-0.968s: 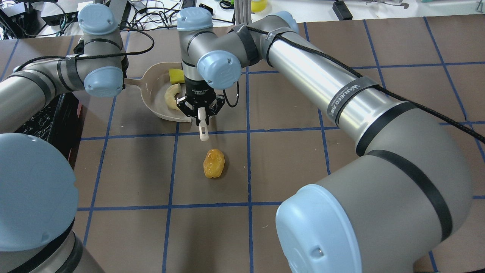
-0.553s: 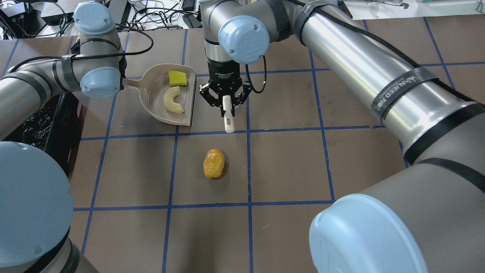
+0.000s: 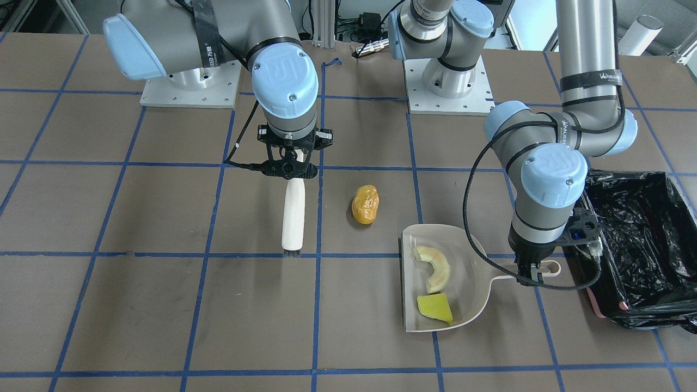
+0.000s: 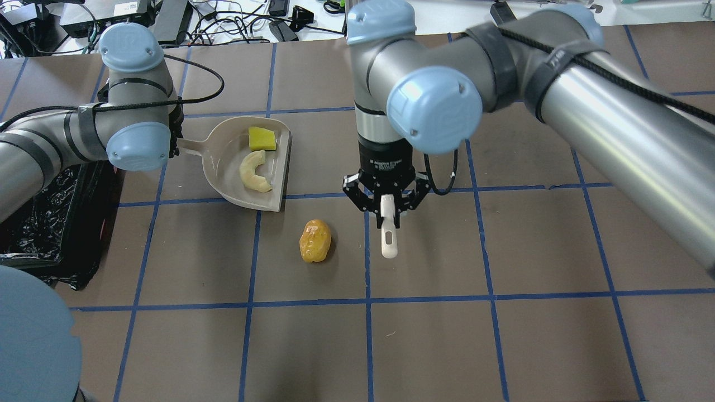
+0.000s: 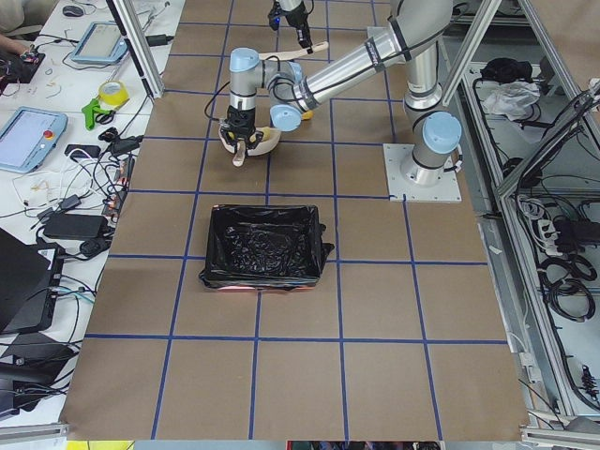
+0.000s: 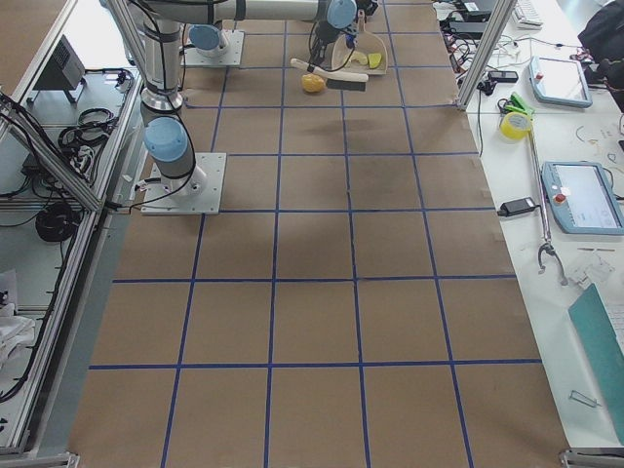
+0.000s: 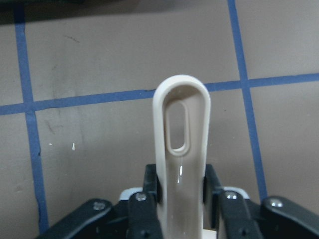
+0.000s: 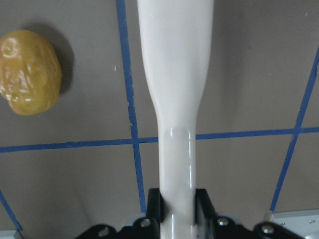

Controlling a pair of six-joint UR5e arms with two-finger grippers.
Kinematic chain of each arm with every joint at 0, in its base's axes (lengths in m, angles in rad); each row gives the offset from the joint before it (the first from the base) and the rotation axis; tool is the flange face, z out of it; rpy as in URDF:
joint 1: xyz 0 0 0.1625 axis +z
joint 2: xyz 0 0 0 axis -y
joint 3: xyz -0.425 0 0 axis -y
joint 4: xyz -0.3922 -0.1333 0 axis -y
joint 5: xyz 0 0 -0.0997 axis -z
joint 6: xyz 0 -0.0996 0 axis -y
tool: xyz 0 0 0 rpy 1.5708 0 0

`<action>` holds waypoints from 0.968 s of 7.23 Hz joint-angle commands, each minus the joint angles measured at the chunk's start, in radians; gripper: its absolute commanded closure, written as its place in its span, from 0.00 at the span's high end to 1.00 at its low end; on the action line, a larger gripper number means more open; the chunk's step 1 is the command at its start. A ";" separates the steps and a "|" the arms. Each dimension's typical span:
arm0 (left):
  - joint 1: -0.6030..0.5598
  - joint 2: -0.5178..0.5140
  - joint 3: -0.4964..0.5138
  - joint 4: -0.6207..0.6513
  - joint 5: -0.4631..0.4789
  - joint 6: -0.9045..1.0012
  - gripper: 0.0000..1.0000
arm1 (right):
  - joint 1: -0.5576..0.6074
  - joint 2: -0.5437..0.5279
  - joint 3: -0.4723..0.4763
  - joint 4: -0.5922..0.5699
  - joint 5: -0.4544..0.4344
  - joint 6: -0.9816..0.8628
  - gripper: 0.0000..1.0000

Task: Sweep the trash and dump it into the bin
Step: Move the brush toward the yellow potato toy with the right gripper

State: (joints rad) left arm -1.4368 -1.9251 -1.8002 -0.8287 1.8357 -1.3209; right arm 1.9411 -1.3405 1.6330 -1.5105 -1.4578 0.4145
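My left gripper [image 3: 536, 270] is shut on the handle [image 7: 180, 144] of the beige dustpan [image 4: 223, 162], which rests on the table. A pale cream crescent [image 4: 252, 172] and a yellow sponge-like wedge [image 4: 262, 139] lie inside the dustpan. The amber-orange blob [image 4: 315, 240] lies on the table in front of the dustpan's mouth, also seen in the right wrist view [image 8: 30, 72]. My right gripper [image 4: 387, 207] is shut on a white brush [image 3: 293, 218], which is held in the air beside the blob, a short gap away. The bin [image 3: 637, 245], lined with black plastic, stands beside the left arm.
The brown table mat [image 4: 424, 335] has a blue tape grid. A pink corner of the bin's rim [image 3: 596, 311] shows near the dustpan handle. Cables and devices [image 4: 234, 22] lie beyond the table's far edge. Both arm bases [image 3: 446, 81] stand on metal plates.
My right gripper has carried the brush from the dustpan's mouth to the right and toward the robot, to beside the amber blob. The dustpan has shifted slightly with the two pieces in it.
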 commanded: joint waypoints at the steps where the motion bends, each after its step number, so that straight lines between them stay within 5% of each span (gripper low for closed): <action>1: 0.001 0.089 -0.132 0.022 -0.001 -0.014 0.00 | 0.036 -0.122 0.201 -0.097 0.001 0.143 0.08; 4: 0.001 0.170 -0.275 0.122 0.001 -0.023 0.00 | 0.192 -0.134 0.272 -0.150 0.039 0.346 0.07; 7: 0.000 0.221 -0.379 0.207 0.001 -0.014 0.00 | 0.223 -0.092 0.292 -0.241 0.149 0.452 0.07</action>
State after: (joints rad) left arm -1.4371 -1.7255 -2.1431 -0.6416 1.8362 -1.3368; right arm 2.1557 -1.4552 1.9208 -1.7184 -1.3574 0.8271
